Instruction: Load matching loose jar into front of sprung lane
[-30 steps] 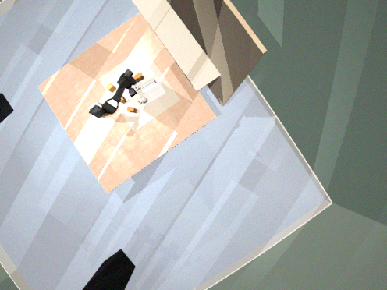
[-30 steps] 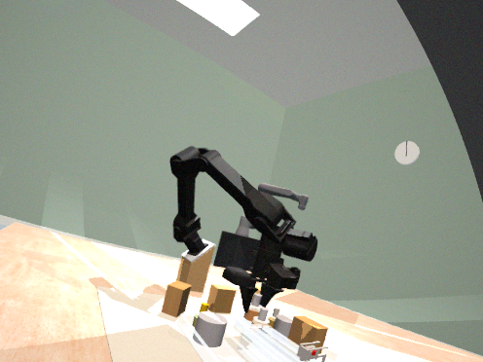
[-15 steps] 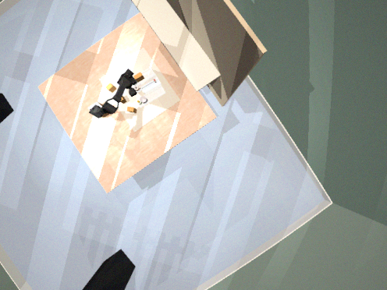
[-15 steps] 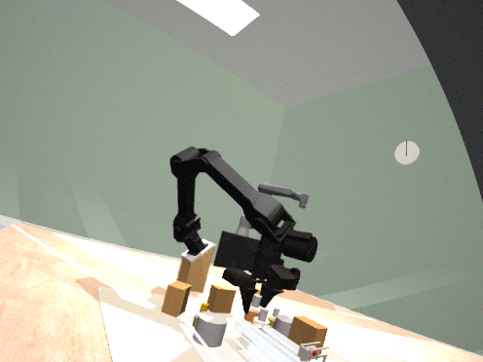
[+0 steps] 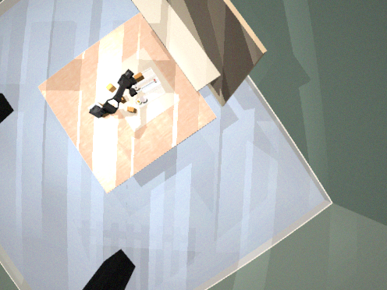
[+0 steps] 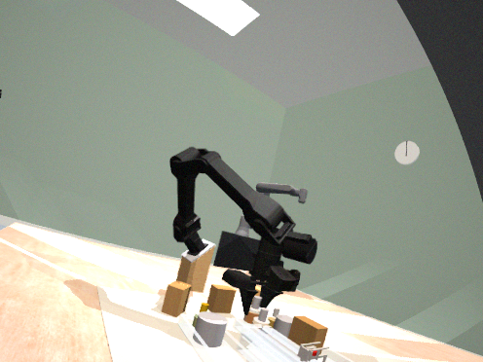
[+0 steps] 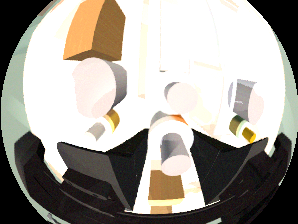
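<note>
My gripper (image 6: 255, 311) (image 7: 170, 132) is low and shut on a jar with a pale lid, grey knob (image 6: 257, 301) (image 7: 174, 156) and orange body. The held jar looks upright. A second knobbed jar (image 6: 263, 314) (image 7: 181, 97) stands just beyond it, in line with the clear lane; its body colour and any contact between the jars cannot be told. The lane (image 6: 270, 341) runs away from the gripper, with a red mark (image 6: 315, 353) (image 5: 154, 80) at its far end. The lane floor, front stop and pusher plate are washed out or hidden.
Grey cylinders (image 6: 210, 331) (image 7: 95, 87) (image 7: 248, 101) stand on both sides. Near them are a jar with a yellow band (image 7: 112, 120) and a yellow-knobbed jar (image 7: 244, 128). Wooden blocks (image 6: 176, 298) (image 6: 221, 299) (image 6: 308, 332) (image 7: 95, 30) stand around; one is beside the lane.
</note>
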You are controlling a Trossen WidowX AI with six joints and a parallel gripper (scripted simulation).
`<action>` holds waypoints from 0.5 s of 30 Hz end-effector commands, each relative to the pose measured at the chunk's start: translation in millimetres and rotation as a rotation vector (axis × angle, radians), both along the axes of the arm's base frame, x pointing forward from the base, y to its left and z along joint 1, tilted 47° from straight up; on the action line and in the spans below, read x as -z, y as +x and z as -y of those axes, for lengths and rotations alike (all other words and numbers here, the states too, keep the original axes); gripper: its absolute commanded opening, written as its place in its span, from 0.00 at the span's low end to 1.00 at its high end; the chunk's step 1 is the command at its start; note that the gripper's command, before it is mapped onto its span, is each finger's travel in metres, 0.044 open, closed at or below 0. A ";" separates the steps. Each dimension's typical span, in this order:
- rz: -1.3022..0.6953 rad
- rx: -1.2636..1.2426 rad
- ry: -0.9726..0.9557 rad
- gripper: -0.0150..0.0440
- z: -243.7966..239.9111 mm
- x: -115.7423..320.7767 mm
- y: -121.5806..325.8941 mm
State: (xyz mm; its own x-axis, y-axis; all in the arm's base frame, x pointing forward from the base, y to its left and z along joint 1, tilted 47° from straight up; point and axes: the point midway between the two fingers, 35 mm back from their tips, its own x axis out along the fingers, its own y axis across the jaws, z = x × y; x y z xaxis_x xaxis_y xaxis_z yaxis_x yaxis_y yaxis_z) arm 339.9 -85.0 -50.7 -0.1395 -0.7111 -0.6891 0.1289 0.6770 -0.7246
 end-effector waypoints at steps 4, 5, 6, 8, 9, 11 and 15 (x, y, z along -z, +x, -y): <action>0.031 0.000 -0.015 0.25 5.4 -0.4 6.6; 0.031 0.000 -0.015 0.25 5.6 -0.2 6.5; 0.031 0.000 -0.015 0.25 5.8 0.0 6.4; 0.031 0.000 -0.015 0.25 6.2 0.4 6.3; 0.031 0.000 -0.015 0.25 6.4 0.6 6.2; 0.031 0.000 -0.015 0.25 6.9 1.0 6.0; 0.031 0.000 -0.015 0.25 7.7 1.9 5.7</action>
